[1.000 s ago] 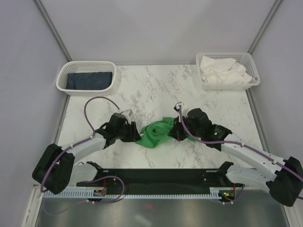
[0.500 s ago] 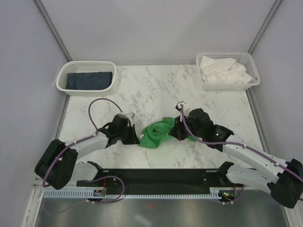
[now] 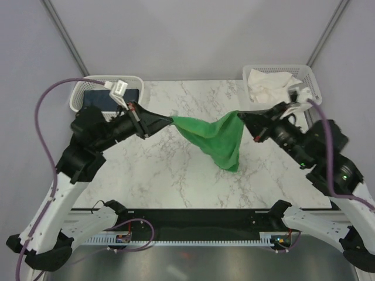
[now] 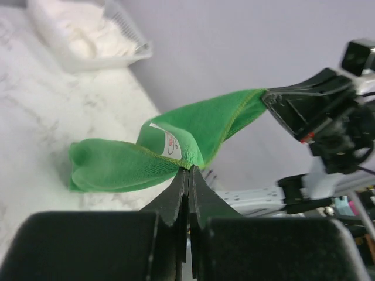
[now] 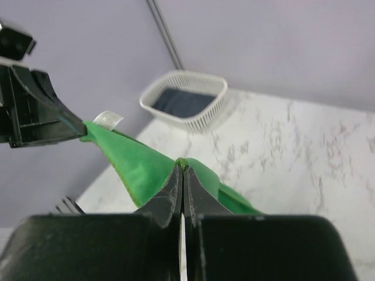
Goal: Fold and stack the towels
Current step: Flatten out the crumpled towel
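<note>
In the far-left corner a white basket [image 3: 78, 105] holds the navy towel [image 3: 111, 98], lying flat. The left gripper [image 3: 170, 120], raised above the table [image 3: 176, 181], has its fingers pinched tight on one corner of the green towel [image 3: 214, 137]. A small white tag [image 4: 166, 140] beside that corner carries red print too small to read. The cloth hangs slack along its top edge and sags to a point over bare marble mid-table. The right gripper [image 3: 240, 115] is clamped tight on the opposite corner. In the far-right corner a second basket [image 3: 314, 88] holds the crumpled white towel [image 3: 266, 89].
</note>
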Action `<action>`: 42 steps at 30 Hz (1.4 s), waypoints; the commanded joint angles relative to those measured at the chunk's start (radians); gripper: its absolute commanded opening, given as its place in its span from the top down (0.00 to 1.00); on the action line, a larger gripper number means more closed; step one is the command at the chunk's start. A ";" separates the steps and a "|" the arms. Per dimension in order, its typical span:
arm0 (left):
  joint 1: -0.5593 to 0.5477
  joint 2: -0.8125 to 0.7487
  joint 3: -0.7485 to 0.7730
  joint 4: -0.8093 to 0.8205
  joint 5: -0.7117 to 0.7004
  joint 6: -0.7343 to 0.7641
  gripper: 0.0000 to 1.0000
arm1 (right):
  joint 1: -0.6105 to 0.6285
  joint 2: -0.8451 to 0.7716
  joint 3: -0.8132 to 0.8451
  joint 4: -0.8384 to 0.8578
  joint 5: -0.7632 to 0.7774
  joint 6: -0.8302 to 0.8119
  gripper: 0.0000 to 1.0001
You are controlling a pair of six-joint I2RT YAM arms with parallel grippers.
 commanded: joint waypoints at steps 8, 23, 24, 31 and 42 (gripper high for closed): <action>-0.006 -0.096 0.247 -0.058 0.033 -0.255 0.98 | 0.002 -0.121 0.191 0.105 -0.029 0.010 1.00; -0.006 -0.060 0.340 -0.050 -0.013 -0.262 0.98 | 0.002 -0.036 0.378 0.130 -0.017 -0.085 1.00; -0.006 -0.055 0.340 -0.049 -0.028 -0.255 0.98 | 0.002 -0.033 0.375 0.127 -0.012 -0.084 1.00; -0.006 -0.040 0.222 -0.081 -0.144 -0.225 0.98 | 0.002 -0.094 0.083 0.199 0.101 -0.082 1.00; 0.067 0.170 0.179 -0.049 -0.401 -0.022 0.98 | -0.017 0.163 -0.039 0.417 0.299 -0.266 1.00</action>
